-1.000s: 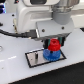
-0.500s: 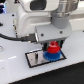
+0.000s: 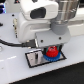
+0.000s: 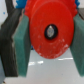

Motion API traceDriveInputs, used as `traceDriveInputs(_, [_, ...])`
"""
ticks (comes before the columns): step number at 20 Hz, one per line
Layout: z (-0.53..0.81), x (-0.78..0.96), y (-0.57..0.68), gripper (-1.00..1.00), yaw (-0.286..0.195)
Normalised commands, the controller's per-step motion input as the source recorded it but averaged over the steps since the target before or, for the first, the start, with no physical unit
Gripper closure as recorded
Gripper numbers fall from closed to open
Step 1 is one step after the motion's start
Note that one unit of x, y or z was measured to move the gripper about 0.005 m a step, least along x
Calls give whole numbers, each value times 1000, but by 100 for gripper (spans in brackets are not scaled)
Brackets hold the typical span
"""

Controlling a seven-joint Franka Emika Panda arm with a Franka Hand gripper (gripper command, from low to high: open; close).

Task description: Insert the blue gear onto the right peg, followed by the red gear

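In the exterior view the blue gear [image 3: 53, 58] lies flat at the right end of the black-bordered white plate [image 3: 35, 59], around the spot of the right peg, which is hidden. The red gear [image 3: 51, 51] sits directly above the blue gear, held between the fingers of my gripper [image 3: 51, 49]. In the wrist view the red gear [image 4: 48, 30] fills the middle, clamped between two teal pads [image 4: 21, 45], with a dark centre hole showing a small grey spot. Bits of blue show behind the red gear.
The white arm body [image 3: 42, 20] is behind the plate, and only the gripper and gears hide part of the plate's far edge. A black cable [image 3: 12, 44] runs across the white table [image 3: 15, 70] at the exterior view's left. The plate's left end shows a thin pin [image 3: 36, 58].
The gripper with the red gear has come down slightly toward the blue gear. The blue gear and plate have not moved.
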Motion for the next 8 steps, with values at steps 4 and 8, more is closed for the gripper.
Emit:
traceDriveInputs(4, [438, 3, 56, -100, 0])
traceDriveInputs(8, [693, -2, 60, -100, 0])
